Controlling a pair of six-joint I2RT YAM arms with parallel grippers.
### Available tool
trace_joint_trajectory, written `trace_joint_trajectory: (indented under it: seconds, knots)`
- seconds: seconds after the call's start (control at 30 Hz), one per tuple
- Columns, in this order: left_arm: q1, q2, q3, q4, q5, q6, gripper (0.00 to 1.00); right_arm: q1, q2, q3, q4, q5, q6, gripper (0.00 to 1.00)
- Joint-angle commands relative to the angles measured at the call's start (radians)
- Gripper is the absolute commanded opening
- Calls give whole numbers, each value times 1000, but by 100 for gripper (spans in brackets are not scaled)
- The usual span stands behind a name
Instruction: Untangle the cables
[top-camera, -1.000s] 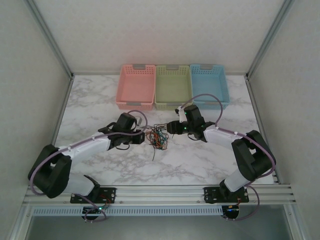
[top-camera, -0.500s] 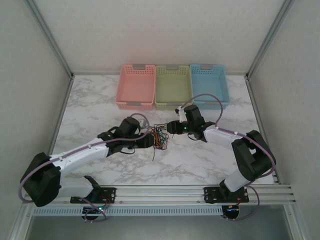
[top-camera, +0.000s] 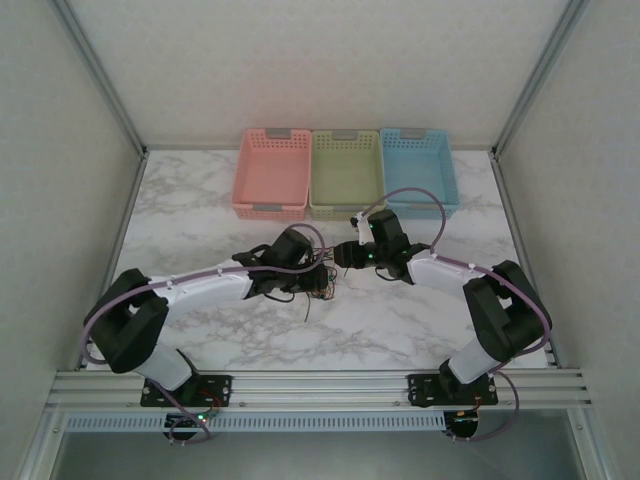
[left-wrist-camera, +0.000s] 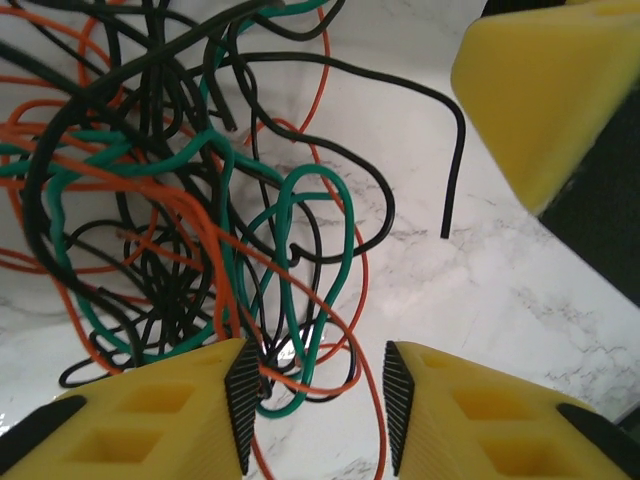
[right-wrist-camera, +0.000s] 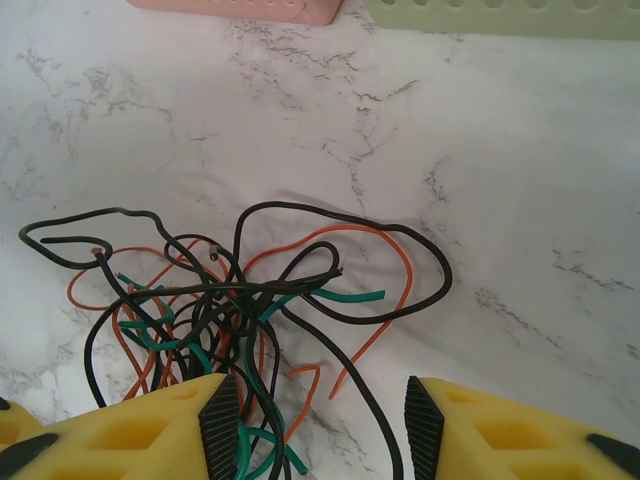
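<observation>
Over the last second the left arm has swung in toward the middle. The left claw now stands right over the cables, spread, with orange and green loops lying in the gap between its jaws. The wires are still one knot, beneath and just ahead of it. On the far side of that knot the right claw has held its place, also spread, with strands at its tips. A pinch looks set up, though I cannot tell whether either claw touches a wire.
</observation>
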Motion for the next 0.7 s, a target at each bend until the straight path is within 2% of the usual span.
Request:
trace_joint_trajectory:
  seconds: [0.0,0.2,0.37,0.5,0.67]
  knots:
    - [-10,28,29,8,-1,-24,34,0,-24,-6,9,2,-3,50]
    - [-17,13,-7,10,-23,-63,36,3,-34,-8,5,8,-3,50]
    - [-30,-19,-7,-32,-50,-31,38,3,-35,-9,1,14,-5,50]
    - [-53,-59,36,-138,-94,87,38,3,-35,-6,-4,20,-5,50]
    - [-116,-85,162,-353,-235,313,40,4,-34,-7,-4,23,-5,50]
